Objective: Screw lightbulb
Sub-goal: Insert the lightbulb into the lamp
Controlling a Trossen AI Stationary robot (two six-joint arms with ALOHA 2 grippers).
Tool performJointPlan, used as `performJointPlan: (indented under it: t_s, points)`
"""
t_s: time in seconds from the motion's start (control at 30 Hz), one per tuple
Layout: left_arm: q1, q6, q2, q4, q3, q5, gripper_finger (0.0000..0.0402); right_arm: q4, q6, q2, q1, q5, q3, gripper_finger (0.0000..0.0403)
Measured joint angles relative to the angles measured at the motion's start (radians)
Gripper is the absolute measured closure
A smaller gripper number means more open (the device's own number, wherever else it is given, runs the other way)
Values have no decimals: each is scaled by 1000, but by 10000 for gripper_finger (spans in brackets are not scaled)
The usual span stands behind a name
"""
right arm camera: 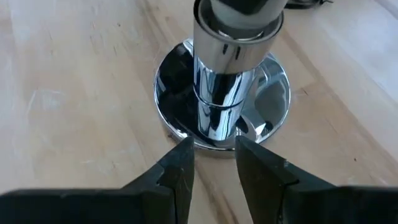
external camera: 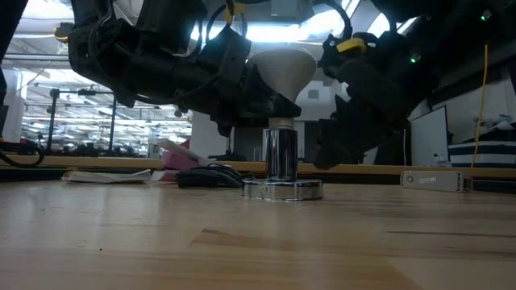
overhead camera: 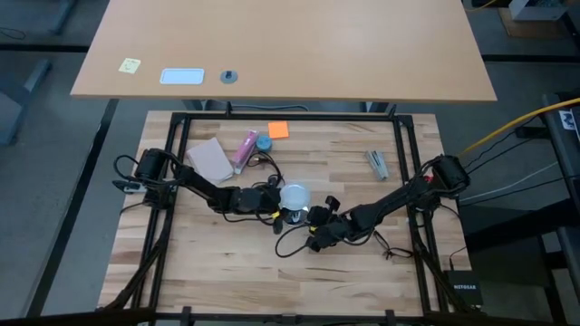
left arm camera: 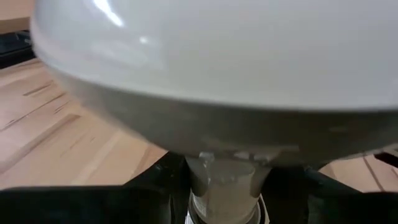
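Lightbulb (external camera: 282, 68) upright mid-tabletop (overhead camera: 227, 263), neck seated in chrome lamp base (right arm camera: 221, 106). Left hand (overhead camera: 276, 206) clamped around lightbulb's neck. Right hand (right arm camera: 214, 165) just beside base, fingers slightly parted, grasping nothing.

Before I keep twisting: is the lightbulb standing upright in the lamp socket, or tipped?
Upright. The low view shows the lightbulb straight above the chrome lamp base, neck in the socket. How far it is threaded: cannot tell.

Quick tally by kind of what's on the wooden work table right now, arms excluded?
Lightbulb: 1
Chrome lamp base: 1
Tan block: 1
Pink tube: 1
Blue round object: 1
Orange note: 1
Grey part: 1
Total: 7, not counting black items
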Motion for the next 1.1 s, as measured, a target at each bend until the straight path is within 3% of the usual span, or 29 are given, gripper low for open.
performJointPlan:
  t_s: [0.47,0.6,0.87,1.1]
  points:
    - [0,1,0,1,0,-2,260,-25,-21,31,-58,17,0,282]
    - [0,-1,0,-1,0,-2,260,-35,-70,33,-90,64,0,282]
    - [2,-9,0,0,0,-10,260,-35,-198,32,-152,60,-2,282]
    - [2,-12,0,-1,0,-10,260,-58,-247,-53,-127,8,-3,282]
